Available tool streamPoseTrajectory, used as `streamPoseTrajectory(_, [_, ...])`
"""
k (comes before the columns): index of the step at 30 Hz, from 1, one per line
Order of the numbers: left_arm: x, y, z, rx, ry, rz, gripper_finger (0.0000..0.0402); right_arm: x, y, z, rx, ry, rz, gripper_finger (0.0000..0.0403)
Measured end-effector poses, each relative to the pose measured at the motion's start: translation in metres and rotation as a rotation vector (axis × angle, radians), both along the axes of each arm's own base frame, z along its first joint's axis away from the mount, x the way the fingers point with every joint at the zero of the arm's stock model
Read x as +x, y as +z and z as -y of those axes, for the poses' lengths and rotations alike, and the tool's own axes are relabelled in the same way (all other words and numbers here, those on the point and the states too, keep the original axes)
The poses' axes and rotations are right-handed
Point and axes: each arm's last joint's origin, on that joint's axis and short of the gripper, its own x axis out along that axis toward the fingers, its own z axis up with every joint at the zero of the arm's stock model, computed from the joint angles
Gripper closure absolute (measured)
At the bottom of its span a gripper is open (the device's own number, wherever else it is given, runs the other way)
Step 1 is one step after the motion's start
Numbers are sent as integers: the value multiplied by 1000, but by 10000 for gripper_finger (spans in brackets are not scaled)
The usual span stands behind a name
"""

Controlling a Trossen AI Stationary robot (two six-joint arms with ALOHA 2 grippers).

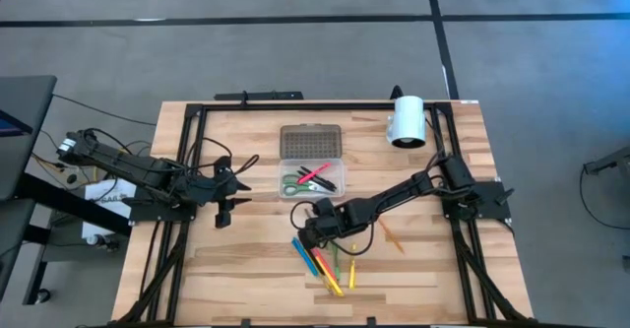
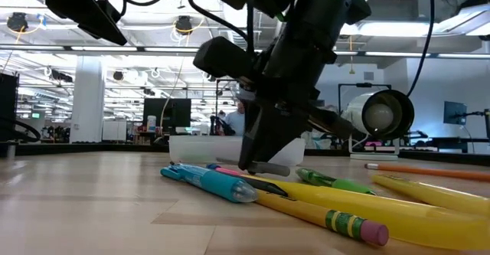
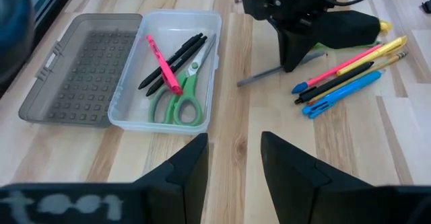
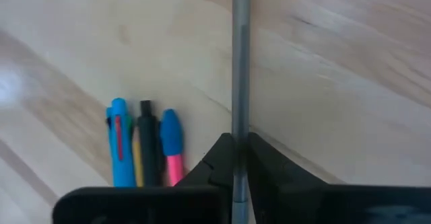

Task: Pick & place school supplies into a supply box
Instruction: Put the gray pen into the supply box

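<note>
On the wooden table (image 1: pixel 246 269), largest first: the supply box (image 1: pixel 311 177), a clear case with its dotted lid (image 1: pixel 311 141) swung open on the far side, already holding green-handled scissors (image 3: pixel 176 101), a pink pen (image 3: pixel 163 64) and black pens (image 3: pixel 172 60). It lies beyond the right gripper (image 1: pixel 311 231), toward the table's far edge, and well to the side of the left gripper (image 1: pixel 222 210).

Right arm: jaws together, clamped on a grey pencil (image 4: pixel 240 62). The pencil's long axis runs straight out ahead of the jaws, pinched near its middle; in the left wrist view one end juts from the gripper toward the box, its tip low at the wood.

Just beside these jaws lies the remaining cluster: blue pen (image 3: pixel 340 91), a black pen (image 3: pixel 337 81), a pink pen with blue cap (image 4: pixel 170 146), yellow pencils (image 2: pixel 344 213) and a green pen (image 2: pixel 333 182), roughly parallel. An orange pencil (image 1: pixel 392 235) sits apart.

Left arm: waits off the box's side, jaws apart and empty.

Judgement: the right arm is nearer and loaded; a short carry to the box, with the pencil's axis along the box's length, appears to be what the placing turns on.
</note>
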Motion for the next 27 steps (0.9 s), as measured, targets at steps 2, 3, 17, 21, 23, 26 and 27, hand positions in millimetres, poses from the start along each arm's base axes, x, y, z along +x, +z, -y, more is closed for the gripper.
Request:
streamPoseTrajectory(2, [0, 0, 0, 4, 4, 1, 274, 3, 2, -1, 0, 15, 13, 397])
streamPoseTrajectory(3, [0, 0, 0, 5, 5, 1, 274, 3, 2, -1, 2, 18, 15, 397])
streamPoseTrajectory(17, [0, 0, 0, 15, -2, 0, 274, 5, 10, -2, -4, 48, 53, 396])
streamPoseTrajectory(21, [0, 0, 0, 22, -6, -1, 274, 5, 18, -2, -10, 71, 84, 390])
streamPoseTrajectory(23, [0, 0, 0, 24, -7, -1, 274, 8, 26, -2, -13, 78, 114, 389])
streamPoseTrajectory(26, [0, 0, 0, 29, -6, -1, 274, 4, 38, 1, -36, 105, 117, 393])
streamPoseTrajectory(27, [0, 0, 0, 29, -6, -1, 274, 5, 43, 3, -38, 106, 140, 394])
